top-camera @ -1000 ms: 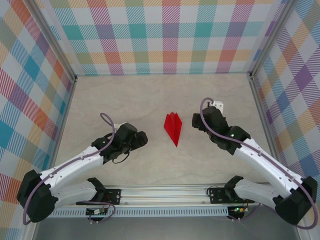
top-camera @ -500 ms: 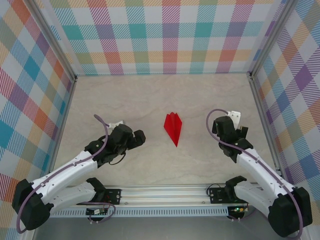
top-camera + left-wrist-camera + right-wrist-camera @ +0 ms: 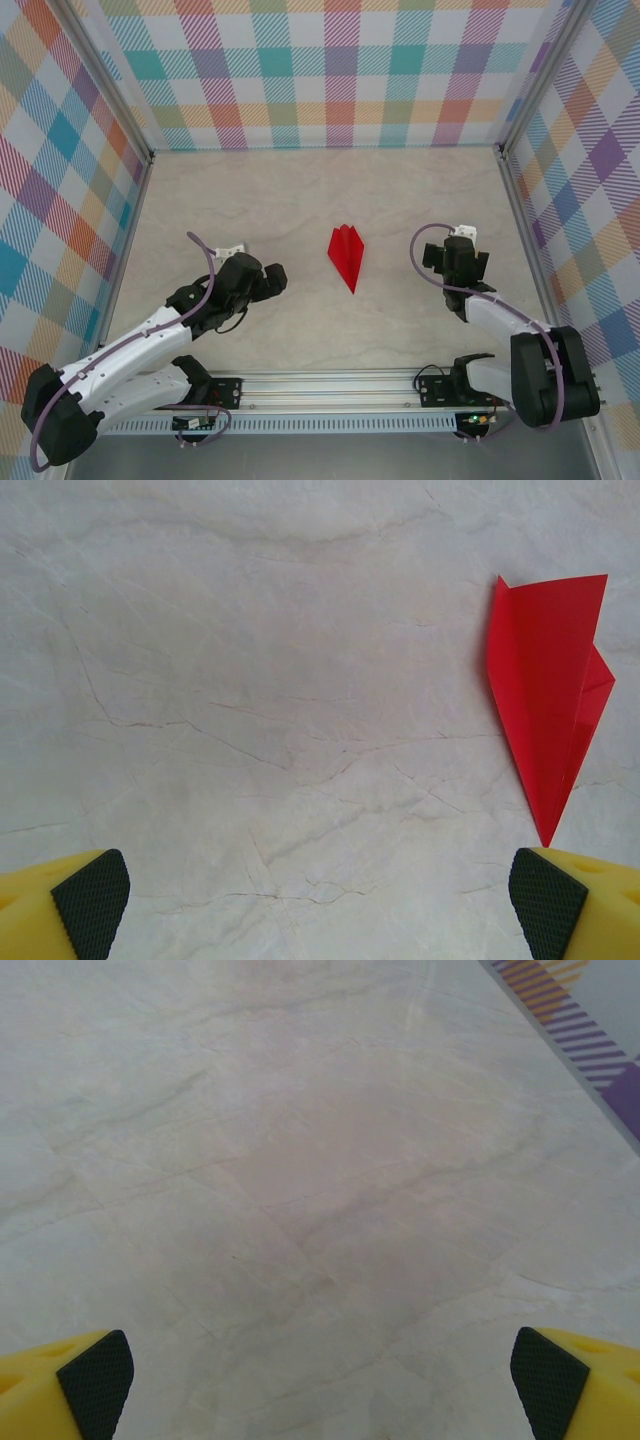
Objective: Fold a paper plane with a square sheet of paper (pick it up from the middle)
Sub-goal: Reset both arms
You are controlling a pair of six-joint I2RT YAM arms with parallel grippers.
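I am watching the small bright red paper plane (image 3: 347,256), a slim folded dart, which is lying flat on the pale marble-patterned table (image 3: 300,190) near the middle. Its sharp nose is pointing toward the arms' bases and its wide tail toward the checked back wall (image 3: 340,70). Nothing is touching it.

The left gripper (image 3: 268,280) is hovering to the plane's left, near it but apart. The right gripper (image 3: 455,255) is sitting to the plane's right, farther off, with its arm folded back close to its base.

Through the left wrist camera I am seeing the left gripper (image 3: 320,910) with its jaws standing wide. The yellow fingers with black textured pads (image 3: 90,905) are sitting at the two bottom corners with nothing between them. The plane (image 3: 548,720) is lying at the right side of that view, its nose aiming down at the right-hand pad and stopping just short of it.

Through the right wrist camera, the right gripper (image 3: 322,1385) is likewise spread wide and holding nothing, with bare table beneath it.
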